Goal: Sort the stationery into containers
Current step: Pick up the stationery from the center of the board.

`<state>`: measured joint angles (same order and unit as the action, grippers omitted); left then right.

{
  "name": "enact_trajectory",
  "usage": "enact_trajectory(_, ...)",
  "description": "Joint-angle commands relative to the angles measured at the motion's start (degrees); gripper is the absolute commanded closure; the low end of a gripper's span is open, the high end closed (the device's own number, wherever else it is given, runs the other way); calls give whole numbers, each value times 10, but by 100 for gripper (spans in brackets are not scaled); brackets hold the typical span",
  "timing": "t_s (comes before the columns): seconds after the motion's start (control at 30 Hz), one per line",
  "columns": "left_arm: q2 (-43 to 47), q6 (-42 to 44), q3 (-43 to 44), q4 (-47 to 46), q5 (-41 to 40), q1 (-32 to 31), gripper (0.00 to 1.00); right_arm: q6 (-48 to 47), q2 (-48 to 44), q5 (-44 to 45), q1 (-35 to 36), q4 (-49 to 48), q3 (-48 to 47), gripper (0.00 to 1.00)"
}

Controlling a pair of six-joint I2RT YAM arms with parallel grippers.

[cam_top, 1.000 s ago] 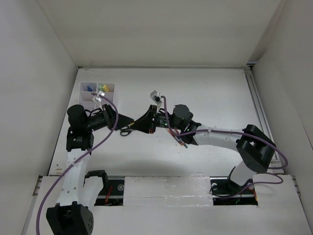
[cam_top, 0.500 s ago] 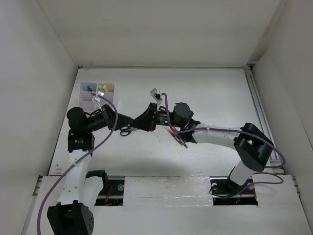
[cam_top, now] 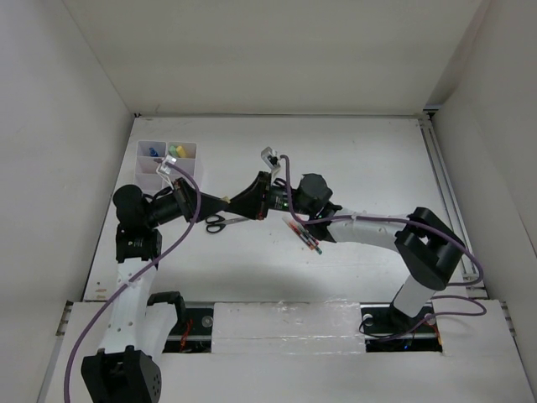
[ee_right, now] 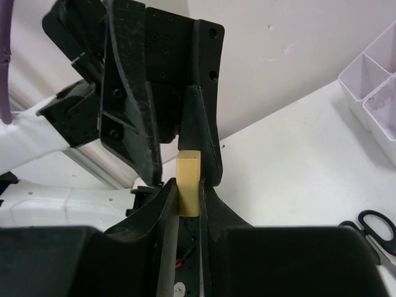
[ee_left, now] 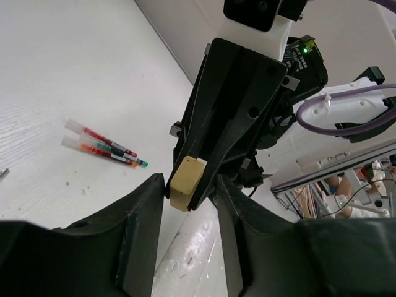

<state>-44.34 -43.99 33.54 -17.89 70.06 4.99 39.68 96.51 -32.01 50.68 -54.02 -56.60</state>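
My right gripper is shut on the tiny tan block and holds it above the table. My left gripper is open, with its jaws on either side of the block and a gap on each side. In the top view the two grippers meet tip to tip, left and right. The black-handled scissors lie on the table just below them. Red pens lie to the right, under the right arm. The white organizer box stands at the back left.
The box's back compartments hold a blue item and yellow and green items. White walls close in the table on the left, back and right. A purple cable loops along the left arm.
The right gripper has moved a little back with the block, further between the left jaws. The scissors now show more fully beneath the grippers.
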Motion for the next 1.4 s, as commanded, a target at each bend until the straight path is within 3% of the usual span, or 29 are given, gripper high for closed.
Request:
enact_trajectory(0.0, 15, -13, 6, -56, 20, 0, 68, 12, 9, -3, 2, -59, -20, 100)
enact_trajectory(0.2, 15, -25, 0, -66, 20, 0, 82, 23, 15, -15, 2, -77, -20, 100)
enact_trajectory(0.33, 10, -30, 0, -79, 20, 0, 100, 29, 20, -20, 2, -82, -20, 100)
enact_trajectory(0.5, 10, -36, 0, -90, 2, 0, 100, 41, 25, -38, 7, -115, -15, 99)
enact_trajectory(0.67, 21, -66, -6, -123, -19, 0, 100, 41, 25, -49, 7, -136, -10, 77)
enact_trajectory(1.13, 21, -113, -16, -171, -55, 0, 100, 46, 25, -67, 7, -162, 6, 58)
enact_trajectory(1.2, 21, -113, -16, -165, -66, 0, 100, 46, 25, -67, 7, -162, 6, 56)
enact_trajectory(1.37, 21, 12, 33, 12, -186, 0, 100, 46, 25, -54, -3, -162, 45, 42)
